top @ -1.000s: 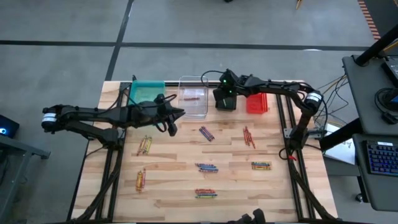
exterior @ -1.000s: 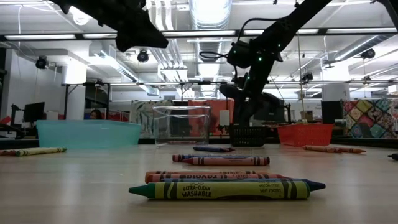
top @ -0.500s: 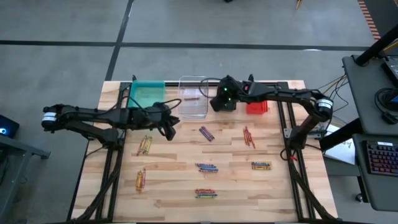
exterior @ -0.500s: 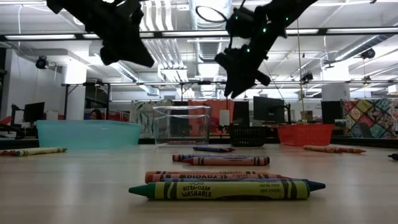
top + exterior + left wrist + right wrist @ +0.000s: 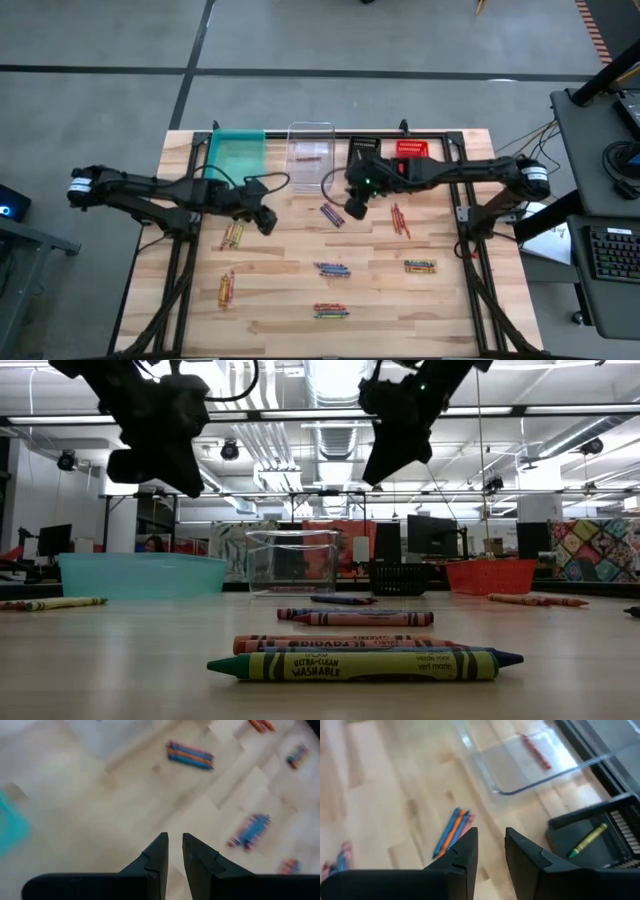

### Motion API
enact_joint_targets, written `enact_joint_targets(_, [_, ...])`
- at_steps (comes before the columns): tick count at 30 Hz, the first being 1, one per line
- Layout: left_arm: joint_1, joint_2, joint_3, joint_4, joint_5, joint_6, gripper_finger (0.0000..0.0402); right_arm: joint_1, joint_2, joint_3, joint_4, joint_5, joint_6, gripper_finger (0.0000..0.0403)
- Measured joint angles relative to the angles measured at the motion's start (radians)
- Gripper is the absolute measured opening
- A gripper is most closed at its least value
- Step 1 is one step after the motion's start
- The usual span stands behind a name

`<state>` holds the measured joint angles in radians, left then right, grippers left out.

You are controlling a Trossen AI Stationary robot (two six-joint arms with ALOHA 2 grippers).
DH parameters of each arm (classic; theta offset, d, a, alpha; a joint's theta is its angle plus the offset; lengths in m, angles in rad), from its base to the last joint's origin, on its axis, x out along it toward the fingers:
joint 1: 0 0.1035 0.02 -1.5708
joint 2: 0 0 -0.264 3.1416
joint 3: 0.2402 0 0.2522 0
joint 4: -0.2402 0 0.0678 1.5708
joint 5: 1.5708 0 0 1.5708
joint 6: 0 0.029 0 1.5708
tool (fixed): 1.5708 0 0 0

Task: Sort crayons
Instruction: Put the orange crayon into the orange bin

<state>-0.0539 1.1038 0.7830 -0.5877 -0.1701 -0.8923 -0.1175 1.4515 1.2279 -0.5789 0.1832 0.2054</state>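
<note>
From overhead, the crayons lie in small clusters across the wooden desk (image 5: 300,300): a blue-orange-pink bundle (image 5: 332,214) near the middle, a red trio (image 5: 400,219), yellow ones (image 5: 233,234) on the left, more toward the near edge. Four bins line the far edge: teal bin (image 5: 236,153), clear bin (image 5: 310,155), black bin (image 5: 362,152), red bin (image 5: 411,150). The right end effector (image 5: 356,205) hangs just beside the middle bundle; the left end effector (image 5: 264,219) hangs to the right of the upper yellow crayons. From desk height, both arms hang well above the surface, and a green crayon (image 5: 355,665) lies nearest the lens with a red-orange one behind it. The left wrist camera shows the left end effector's fingers (image 5: 158,857) nearly together with a thin gap, nothing between them, blurred crayon clusters beyond. The right wrist camera shows the right end effector (image 5: 489,851) partly open, empty, with the blue-orange-pink bundle just ahead of it; one red crayon (image 5: 535,752) lies in the clear bin, one green crayon (image 5: 588,840) in the black bin. Risks, as I judge them: the bundled crayons touch each other, so a descent could pinch two colours at once or roll neighbours away; the round sticks may slip from a narrow grip; a misaligned approach could nudge the bundle toward the clear bin's wall.
</note>
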Motion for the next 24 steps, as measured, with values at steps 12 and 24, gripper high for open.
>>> enact_joint_targets(12, [-0.292,0.044,0.000,0.016,-0.028,-0.308,0.0039,0.088,-0.005,0.000,0.001,0.000,-0.142,0.0069])
enact_joint_targets(24, [-0.448,0.245,0.000,0.014,0.130,-0.618,0.0039,0.087,-0.005,0.002,0.032,0.000,-0.165,0.0063])
